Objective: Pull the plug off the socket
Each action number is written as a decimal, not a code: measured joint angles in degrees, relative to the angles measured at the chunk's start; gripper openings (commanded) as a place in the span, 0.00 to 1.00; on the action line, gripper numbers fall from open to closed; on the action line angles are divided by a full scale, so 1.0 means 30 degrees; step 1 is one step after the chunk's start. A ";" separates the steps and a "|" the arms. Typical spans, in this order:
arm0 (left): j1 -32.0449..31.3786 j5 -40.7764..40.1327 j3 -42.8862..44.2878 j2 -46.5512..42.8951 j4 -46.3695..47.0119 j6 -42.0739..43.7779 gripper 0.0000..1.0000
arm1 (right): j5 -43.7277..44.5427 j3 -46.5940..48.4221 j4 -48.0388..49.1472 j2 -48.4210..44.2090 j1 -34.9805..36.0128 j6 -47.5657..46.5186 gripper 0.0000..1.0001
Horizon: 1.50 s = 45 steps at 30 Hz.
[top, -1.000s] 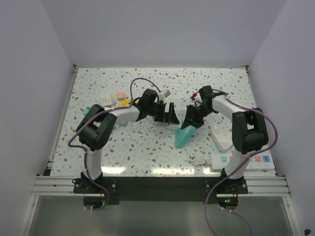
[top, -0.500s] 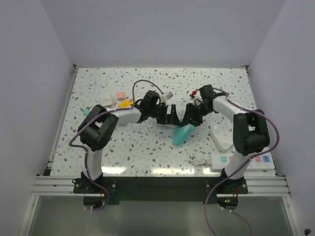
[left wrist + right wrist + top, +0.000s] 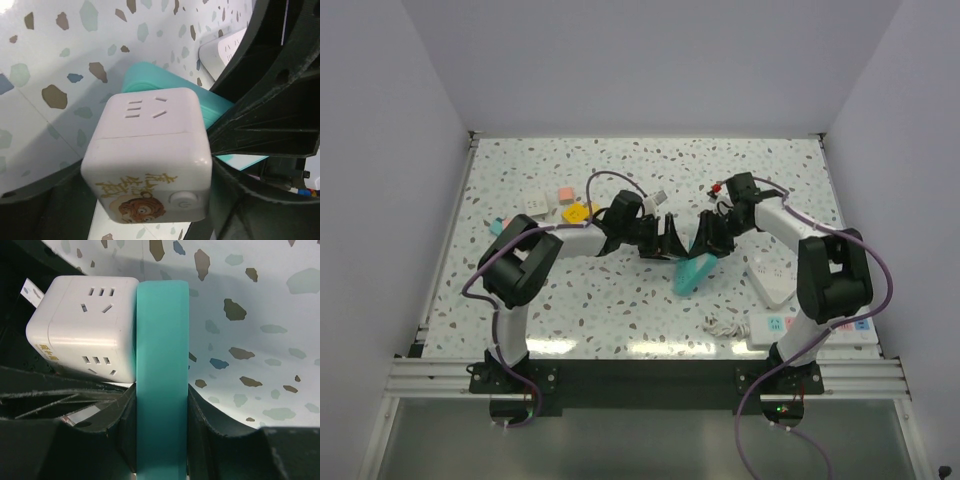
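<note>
The socket is a teal power strip [image 3: 694,271] [image 3: 162,365], held edge-on in my right gripper [image 3: 162,440] [image 3: 708,238], which is shut on it. The plug is a white cube adapter [image 3: 150,150] [image 3: 82,330] with a tiger print and a round button. It sits flush against the strip's face [image 3: 220,111]. My left gripper [image 3: 150,205] [image 3: 666,240] comes in from the left. Its dark fingers are open on both sides of the cube. Seen from above, the two grippers meet tip to tip at mid-table and hide the cube.
White power strips [image 3: 770,275] [image 3: 776,325] lie on the right, one with pink and blue sockets [image 3: 850,324]. A coiled white cable [image 3: 720,325] lies near the front. Small white [image 3: 535,203], pink [image 3: 563,193] and yellow [image 3: 576,211] adapters sit at the back left.
My left gripper has moved right up to the teal strip and narrowed its jaws around the white cube. The right gripper has kept its hold and shifted the strip slightly.
</note>
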 measured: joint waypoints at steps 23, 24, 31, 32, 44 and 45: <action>-0.0015 -0.1304 0.0087 -0.0153 0.0525 -0.1515 0.54 | 0.0372 -0.0044 0.0372 -0.0240 0.0080 -0.0146 0.00; -0.0015 -0.1304 -0.0007 -0.0175 0.0780 -0.1523 0.46 | 0.0372 -0.0044 0.0386 -0.0262 0.0087 -0.0153 0.00; 0.0015 -0.1275 -0.0415 -0.0270 0.1486 -0.1508 0.00 | 0.0459 -0.0044 0.0291 -0.0306 0.0102 -0.0182 0.00; 0.0029 -0.1275 -0.0452 -0.0335 0.1443 -0.1457 0.00 | 0.0561 -0.0029 0.0240 -0.0306 0.0102 -0.0182 0.00; 0.1202 -0.1457 -0.2011 -0.2375 -0.0313 -0.0109 0.00 | 0.0772 0.1246 -0.0321 0.1494 0.1239 0.0867 0.00; 0.1494 -0.1370 -0.2302 -0.2820 -0.0393 0.0058 0.00 | 0.1355 0.1166 -0.0495 0.1501 0.1202 0.0969 0.00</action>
